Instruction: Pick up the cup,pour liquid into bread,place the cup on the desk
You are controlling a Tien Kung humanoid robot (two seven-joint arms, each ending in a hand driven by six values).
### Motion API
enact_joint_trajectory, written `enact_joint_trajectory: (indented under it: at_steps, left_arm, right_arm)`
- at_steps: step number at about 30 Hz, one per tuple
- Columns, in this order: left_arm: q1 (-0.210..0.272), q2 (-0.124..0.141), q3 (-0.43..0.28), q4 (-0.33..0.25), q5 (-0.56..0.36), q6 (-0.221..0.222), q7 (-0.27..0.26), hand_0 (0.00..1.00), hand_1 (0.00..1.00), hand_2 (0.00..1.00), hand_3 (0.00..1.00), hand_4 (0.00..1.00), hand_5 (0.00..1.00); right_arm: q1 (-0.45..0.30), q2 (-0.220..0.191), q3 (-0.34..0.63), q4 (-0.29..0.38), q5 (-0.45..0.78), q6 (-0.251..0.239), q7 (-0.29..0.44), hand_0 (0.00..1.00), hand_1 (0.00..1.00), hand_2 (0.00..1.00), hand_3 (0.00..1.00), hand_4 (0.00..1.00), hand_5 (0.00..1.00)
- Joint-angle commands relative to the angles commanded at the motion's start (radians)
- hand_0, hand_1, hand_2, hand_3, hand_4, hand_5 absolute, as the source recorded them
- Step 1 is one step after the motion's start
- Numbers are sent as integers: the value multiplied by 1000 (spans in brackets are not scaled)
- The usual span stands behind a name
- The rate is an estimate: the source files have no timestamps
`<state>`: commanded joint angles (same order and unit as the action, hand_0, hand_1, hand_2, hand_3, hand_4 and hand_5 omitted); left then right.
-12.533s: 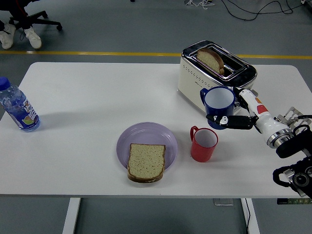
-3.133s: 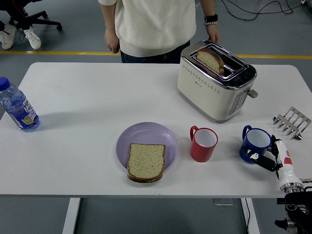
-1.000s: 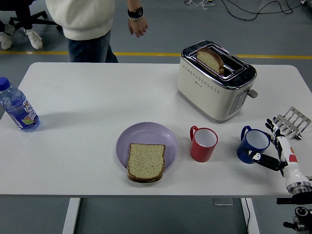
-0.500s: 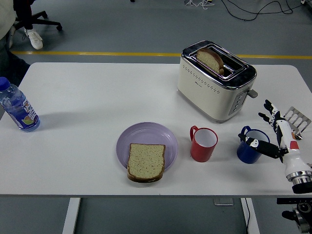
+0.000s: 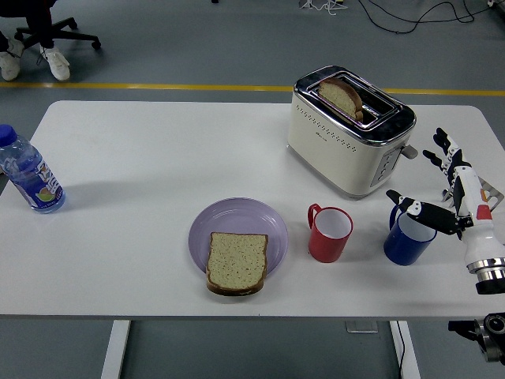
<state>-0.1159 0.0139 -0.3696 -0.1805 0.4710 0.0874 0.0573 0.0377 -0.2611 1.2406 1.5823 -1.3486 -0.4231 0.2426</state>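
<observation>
Standing upright on the surface (image 5: 158, 158), the blue cup (image 5: 408, 239) looks set down — the right hand (image 5: 461, 193) hovers just beside, fingers (image 5: 436, 150) spread, holding nothing.

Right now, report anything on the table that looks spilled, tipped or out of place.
Nothing stands out. The blue cup and red cup stand upright, the bread lies on the plate with no spill visible. The right hand is open above the blue cup.
</observation>
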Motion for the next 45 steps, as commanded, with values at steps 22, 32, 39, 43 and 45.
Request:
enact_joint_trajectory:
  at_steps: [22,32,39,43,45]
  left_arm:
    - [-11,6,-42,1,24,3,-1,627,587,646,552,372,998]
    - [-9,5,-53,1,35,2,5,628,597,647,554,371,998]
    - [-10,-2,-21,1,19,5,4,629,598,648,554,369,998]
    - [-10,-1,0,1,7,5,3,629,598,648,554,369,998]
    - [-8,0,14,1,0,5,3,629,597,648,555,369,998]
  right_arm:
    - [19,2,93,46,212,206,-183,666,597,632,597,757,57]
    - [18,4,163,48,279,268,-308,674,591,613,586,730,178]
    - [-7,23,247,21,323,198,-288,676,593,624,588,700,221]
    - [-12,32,289,19,449,158,-262,676,593,624,588,700,221]
    - [-19,32,315,21,531,155,-268,677,594,623,587,720,180]
